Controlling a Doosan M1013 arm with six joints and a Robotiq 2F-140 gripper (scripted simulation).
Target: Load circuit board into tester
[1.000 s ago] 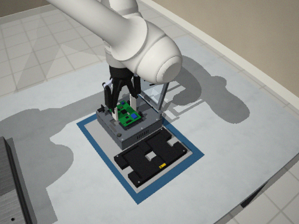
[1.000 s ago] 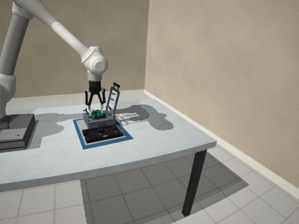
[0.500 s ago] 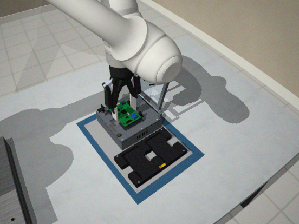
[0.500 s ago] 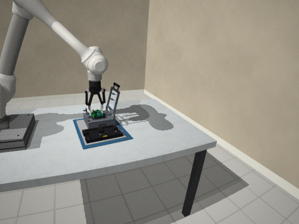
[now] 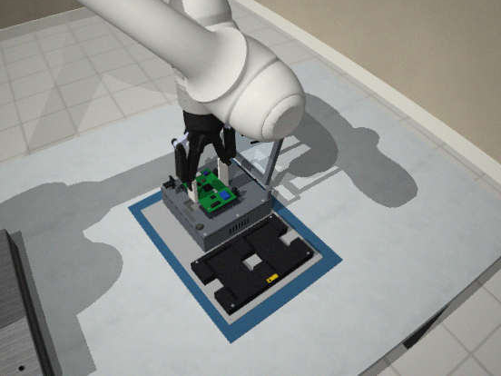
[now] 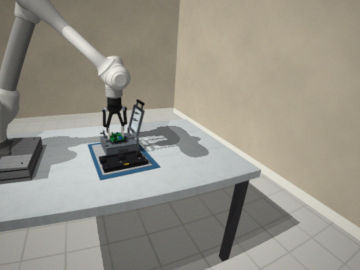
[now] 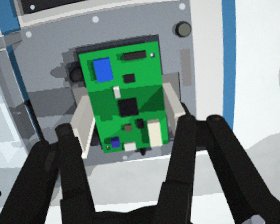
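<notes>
The green circuit board (image 5: 225, 194) (image 6: 120, 137) (image 7: 145, 95) is face up over the pin plate of the grey tester (image 5: 181, 211) (image 6: 112, 149) (image 7: 45, 55), lined up with its edges. Its white connector (image 7: 154, 133) is at the hook end. My gripper (image 5: 209, 188) (image 6: 116, 135) (image 7: 127, 101) points down, shut on the board by its two long edges. A black post (image 7: 76, 74) stands close beside the hinge-side edge. The pins are hidden under the board; I cannot tell whether it lies flat. The lid (image 5: 274, 161) (image 6: 141, 120) stands open, and the hook (image 5: 170, 182) is upright.
The black tray (image 5: 227, 303) (image 6: 114, 168) with two empty pockets lies beside the tester, inside a blue border (image 5: 231, 335) (image 6: 101, 177) on the table. The raised lid stands close beside one finger. A dark round knob (image 7: 183, 29) is on the tester's top.
</notes>
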